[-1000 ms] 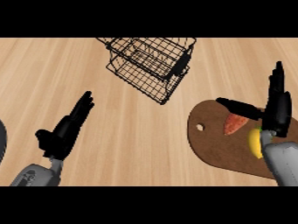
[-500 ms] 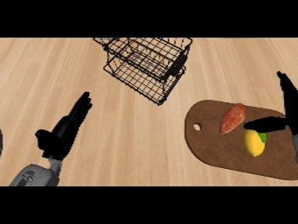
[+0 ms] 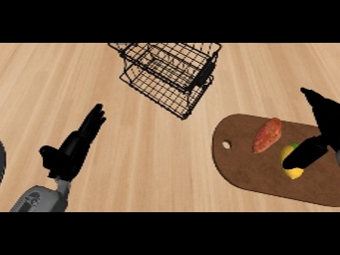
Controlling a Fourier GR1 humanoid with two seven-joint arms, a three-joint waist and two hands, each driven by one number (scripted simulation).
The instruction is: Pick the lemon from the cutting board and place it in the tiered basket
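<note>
Lemon (image 3: 293, 165), yellow with a green tip, lies partly hidden under the right hand's (image 3: 333, 130) open fingers.

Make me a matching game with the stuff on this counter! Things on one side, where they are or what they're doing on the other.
Things:
1. yellow lemon
2. black wire tiered basket
3. robot's left hand
4. reddish-orange oblong vegetable

Places or states:
A. open, resting at lower left
B. at the counter's far side
C. partly hidden under the right hand's thumb
D. on the brown wooden cutting board, left of the lemon

Pairs: 1-C, 2-B, 3-A, 4-D
</note>
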